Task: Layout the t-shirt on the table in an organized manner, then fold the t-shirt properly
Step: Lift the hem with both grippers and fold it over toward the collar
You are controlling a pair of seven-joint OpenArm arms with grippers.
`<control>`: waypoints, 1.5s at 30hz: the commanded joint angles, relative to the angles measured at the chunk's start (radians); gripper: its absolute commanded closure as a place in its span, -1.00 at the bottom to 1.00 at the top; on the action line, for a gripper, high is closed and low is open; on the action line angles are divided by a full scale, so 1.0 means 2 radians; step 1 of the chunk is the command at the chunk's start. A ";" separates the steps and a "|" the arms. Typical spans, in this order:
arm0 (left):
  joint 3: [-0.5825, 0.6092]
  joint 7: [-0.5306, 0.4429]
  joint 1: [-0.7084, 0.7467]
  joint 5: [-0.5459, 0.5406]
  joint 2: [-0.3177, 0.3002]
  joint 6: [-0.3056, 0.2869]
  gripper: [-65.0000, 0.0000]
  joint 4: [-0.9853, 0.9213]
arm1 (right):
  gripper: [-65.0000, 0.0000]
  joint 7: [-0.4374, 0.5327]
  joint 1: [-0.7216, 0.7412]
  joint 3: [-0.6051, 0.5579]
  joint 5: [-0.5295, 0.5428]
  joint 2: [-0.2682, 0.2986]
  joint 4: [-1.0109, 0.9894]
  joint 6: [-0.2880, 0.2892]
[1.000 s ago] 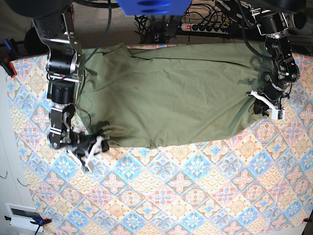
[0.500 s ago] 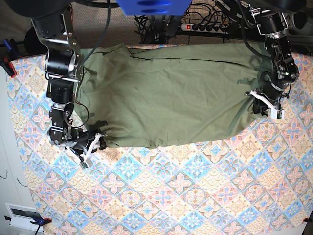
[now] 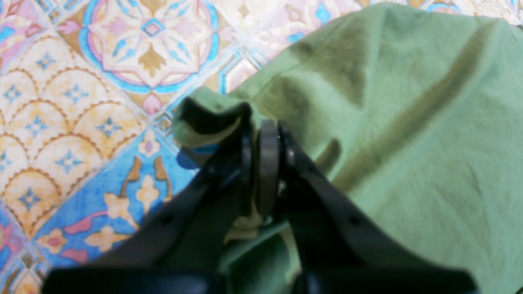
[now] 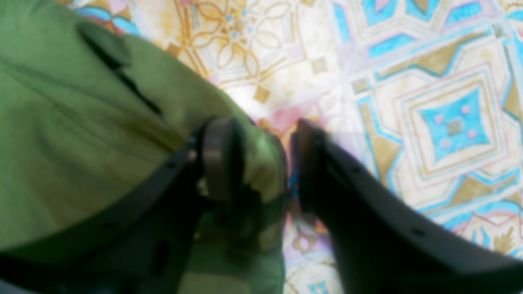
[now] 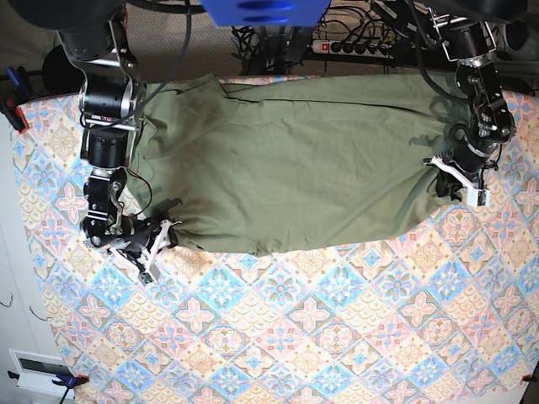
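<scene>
The left gripper (image 3: 265, 134) is pressed fully together on a pinched fold of the t-shirt (image 5: 295, 160), at the garment's edge near the table's right side in the base view (image 5: 459, 172). Its dark fingers (image 3: 267, 163) meet with green cloth bunched beside and beneath them.

The right gripper (image 4: 261, 159) stands partly apart. One finger (image 4: 218, 157) rests on the cloth, and the other (image 4: 308, 159) is over the bare patterned surface just past the hem. A lip of green fabric lies between the two, but whether they actually hold it cannot be told. In the base view this gripper (image 5: 152, 244) sits at the shirt's lower corner near the table's left edge.

There is one t-shirt, olive green, spread wide across the far half of the table (image 5: 312, 337), with its upper edge along the far edge. Its near hem runs roughly straight between the two grippers, with some wrinkles. There are two arms, one at each end of the garment.

The table carries a tile-pattern cloth of blue, pink and cream diamonds. Behind the far edge lie a power strip (image 5: 358, 46) and tangled black cables (image 5: 269, 38).
</scene>
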 commanded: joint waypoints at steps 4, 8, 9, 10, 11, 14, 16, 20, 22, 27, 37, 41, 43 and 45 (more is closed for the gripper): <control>-0.003 -0.009 -0.011 -0.007 -0.007 -0.001 1.00 0.006 | 0.93 0.000 0.013 0.000 0.001 0.004 0.009 0.001; -0.003 -0.009 -0.018 -0.007 -0.007 -0.001 1.00 0.007 | 0.97 0.000 0.012 0.005 0.002 0.004 0.010 0.001; -0.003 -0.009 -0.021 -0.007 -0.007 -0.001 1.00 0.007 | 0.99 0.002 0.012 0.006 0.004 0.004 0.011 0.001; -0.003 -0.009 -0.023 -0.007 -0.007 -0.001 1.00 0.007 | 0.99 0.002 0.012 0.009 0.011 0.004 0.015 0.001; -0.003 -0.009 -0.023 -0.007 -0.007 -0.001 1.00 0.008 | 0.99 0.002 0.012 0.016 0.024 0.004 0.026 0.001; -0.003 -0.009 -0.031 -0.012 -0.006 -0.001 1.00 0.009 | 0.99 -0.002 0.012 0.019 0.078 0.004 0.073 0.001; -0.003 -0.009 -0.035 -0.025 -0.007 -0.001 1.00 0.009 | 0.99 -0.015 0.002 0.019 0.102 0.004 0.099 0.001; -0.005 -0.010 -0.033 -0.046 -0.010 -0.001 1.00 0.009 | 0.99 -0.048 -0.026 0.020 0.133 0.005 0.153 0.001; -0.005 -0.012 -0.032 -0.049 -0.017 -0.001 1.00 0.009 | 0.99 -0.061 -0.042 0.023 0.140 0.006 0.182 0.001; -0.013 -0.013 -0.022 -0.068 -0.023 -0.001 1.00 0.010 | 0.99 -0.069 -0.082 0.023 0.140 0.006 0.237 0.001; -0.098 -0.013 0.041 -0.131 -0.040 -0.002 1.00 0.087 | 0.99 -0.069 -0.115 0.052 0.141 0.006 0.266 0.001; -0.121 -0.012 0.058 -0.161 -0.042 -0.003 1.00 0.091 | 0.99 -0.070 -0.125 0.055 0.142 0.006 0.287 0.001; -0.131 -0.012 0.069 -0.170 -0.043 -0.003 1.00 0.092 | 0.99 -0.070 -0.131 0.055 0.142 0.006 0.294 0.001; -0.141 -0.012 0.080 -0.175 -0.043 -0.006 1.00 0.092 | 0.99 -0.070 -0.140 0.055 0.148 0.006 0.306 0.001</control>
